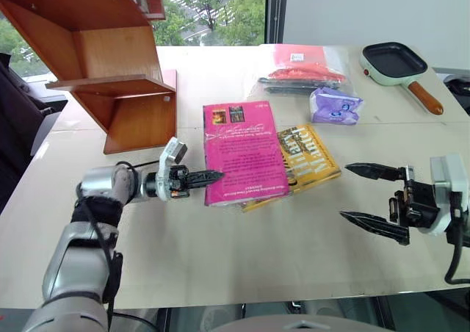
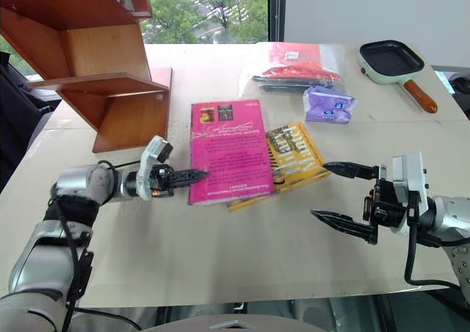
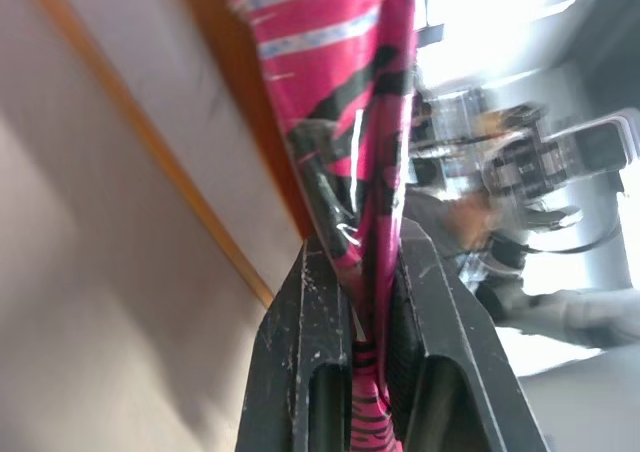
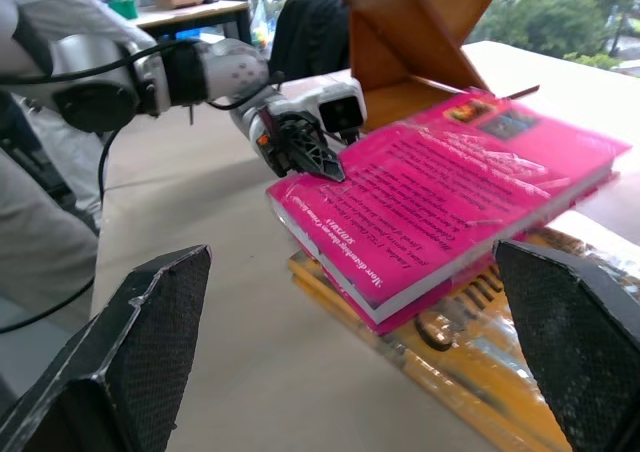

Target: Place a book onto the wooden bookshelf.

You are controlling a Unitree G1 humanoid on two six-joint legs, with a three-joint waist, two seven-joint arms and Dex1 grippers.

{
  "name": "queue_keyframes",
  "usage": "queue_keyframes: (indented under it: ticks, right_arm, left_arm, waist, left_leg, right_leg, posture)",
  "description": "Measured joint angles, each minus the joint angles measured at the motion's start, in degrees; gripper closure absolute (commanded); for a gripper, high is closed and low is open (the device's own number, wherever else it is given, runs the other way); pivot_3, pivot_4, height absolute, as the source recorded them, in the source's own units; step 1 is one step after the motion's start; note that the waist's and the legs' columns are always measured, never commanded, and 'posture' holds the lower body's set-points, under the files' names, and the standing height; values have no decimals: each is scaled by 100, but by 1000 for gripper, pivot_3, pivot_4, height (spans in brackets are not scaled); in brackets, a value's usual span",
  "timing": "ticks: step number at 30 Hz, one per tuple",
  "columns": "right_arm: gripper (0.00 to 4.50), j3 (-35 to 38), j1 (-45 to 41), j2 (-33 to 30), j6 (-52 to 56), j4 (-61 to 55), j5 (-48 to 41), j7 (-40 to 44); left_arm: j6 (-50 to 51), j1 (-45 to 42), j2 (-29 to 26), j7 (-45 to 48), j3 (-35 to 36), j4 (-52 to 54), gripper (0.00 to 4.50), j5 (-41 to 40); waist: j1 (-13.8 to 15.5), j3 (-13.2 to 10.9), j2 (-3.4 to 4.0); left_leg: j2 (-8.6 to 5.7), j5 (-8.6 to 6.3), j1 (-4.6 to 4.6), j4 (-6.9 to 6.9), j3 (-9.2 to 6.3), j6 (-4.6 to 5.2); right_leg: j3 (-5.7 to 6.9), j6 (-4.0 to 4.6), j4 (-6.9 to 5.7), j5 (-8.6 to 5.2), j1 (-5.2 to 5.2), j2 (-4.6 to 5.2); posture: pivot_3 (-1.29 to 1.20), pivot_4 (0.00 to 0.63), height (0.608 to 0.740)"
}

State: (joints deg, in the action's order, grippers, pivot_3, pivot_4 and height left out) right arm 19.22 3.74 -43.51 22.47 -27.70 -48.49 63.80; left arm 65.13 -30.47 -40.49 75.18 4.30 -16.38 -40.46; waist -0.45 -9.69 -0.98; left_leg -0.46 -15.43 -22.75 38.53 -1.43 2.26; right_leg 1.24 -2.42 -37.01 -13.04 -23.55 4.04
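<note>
- Grippers sit nearest: the left gripper (image 1: 209, 176), black and 2-fingered on a silver arm, lies at 9 o'clock of the pink book, pointing toward 3 o'clock.
- Its jaws are clamped on the book's near left corner; in the left wrist view the pink plastic-wrapped cover (image 3: 375, 272) is pinched between the 2 fingers (image 3: 300, 372).
- The right gripper (image 1: 374, 194), at 4 o'clock of the books, has its jaws spread wide, holding nothing, tips pointing toward 9 o'clock.
- The large thick magenta-pink book (image 1: 242, 152) with white cursive title and 2 small dark pictures lies mid-table on the pale tabletop (image 1: 242, 258), its right edge overlapping a yellow book with black lettering (image 1: 308, 156).
- In the right wrist view the pink book's gripped corner looks raised off the table.
- At 10 o'clock of the pink book stands the reddish-brown polished wooden bookshelf (image 1: 110, 53), well apart from it.
- Farther, at 1 o'clock: a purple packet (image 1: 335, 105), then a clear bag with red contents (image 1: 305, 64).
- Farthest, at 2 o'clock, a pale green square pan with a wooden handle (image 1: 396, 62).
</note>
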Motion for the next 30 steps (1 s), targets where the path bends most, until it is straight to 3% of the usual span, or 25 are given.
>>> queue_keyframes:
  ticks: [3,6,10,15,19,23,30]
  right_arm:
    - [0,-44,-261,16,-175,427,85,204]
    - [0,-74,-723,58,-329,942,128,442]
    - [0,-144,-1755,128,-274,2013,-163,1138]
    - [0,-395,-2704,108,-126,3329,-87,1720]
    - [0,-504,-3513,248,209,3837,-148,1830]
    - [0,-554,-4317,535,434,4019,-225,1829]
    - [0,-718,-4560,755,460,4437,-39,1928]
  left_arm:
    - [-30,108,-17,-681,631,1486,4440,-251]
    - [-287,10,14,-1356,779,2921,4440,-262]
    - [-1596,-554,-273,-2502,380,4484,4440,940]
    - [-3446,-724,-1494,-2983,-522,4708,4440,3103]
    - [-4430,-1149,-2179,-3197,-857,4609,4440,4525]
    - [-4851,-1112,-2458,-3503,-658,4605,4440,5360]
    - [-5114,-745,-2738,-3555,-393,4456,4440,6147]
  waist:
    - [52,-4,-5]
    - [105,-6,-4]
    - [128,-10,-2]
    - [91,-21,10]
    - [97,-33,13]
    - [90,-35,14]
    - [119,-39,7]
  left_leg:
    - [-1,0,1,2,1,-1]
    - [-4,1,1,1,4,-3]
    - [-15,9,6,-7,4,-15]
    - [-14,8,12,-17,27,-13]
    - [-10,5,7,-19,32,-8]
    - [-6,3,6,-20,39,-4]
    - [-9,-2,-5,-12,50,3]
  right_leg:
    - [0,0,1,0,-1,3]
    - [-2,0,8,2,1,4]
    - [-6,-4,11,5,4,-2]
    - [-29,-4,12,5,-3,-40]
    - [-28,-5,20,6,-6,-46]
    - [-25,-12,20,7,-9,-46]
    - [-18,-25,20,12,-14,-43]
  posture:
    - [0,150,740]
    - [0,150,740]
    - [0,150,740]
    - [0,150,740]
    - [0,150,740]
    - [0,150,740]
    - [0,150,740]
